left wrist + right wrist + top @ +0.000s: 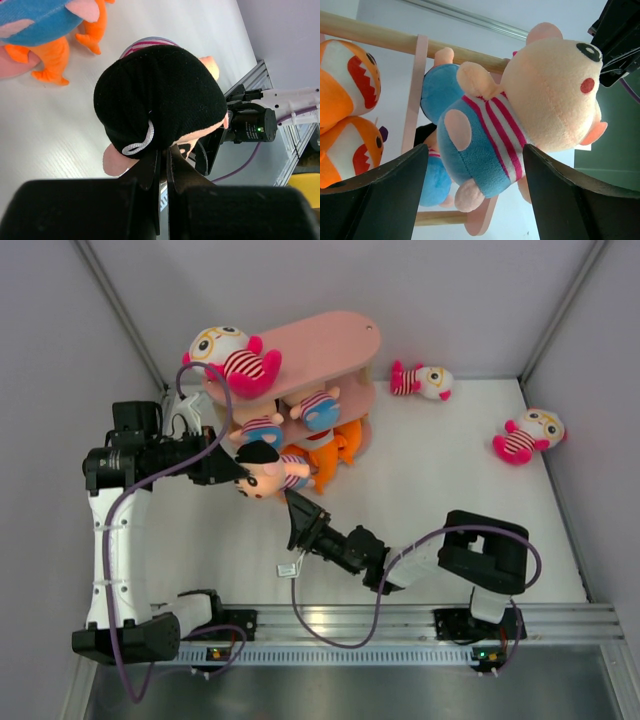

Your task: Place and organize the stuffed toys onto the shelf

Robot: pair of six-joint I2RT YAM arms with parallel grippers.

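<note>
Table [420, 500], 3 goggled dolls [230, 355], 3 peach dolls [265, 478], 2 fish [330, 455]

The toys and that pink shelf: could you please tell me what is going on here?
The left hand is shut on the head of a black-haired doll just in front of the shelf. The right hand is open, its fingers either side of the doll's body, not gripping it. The shelf holds a goggled doll on top, two peach dolls on the middle board and orange fish below. Two more goggled dolls lie on the table to the right.
</note>
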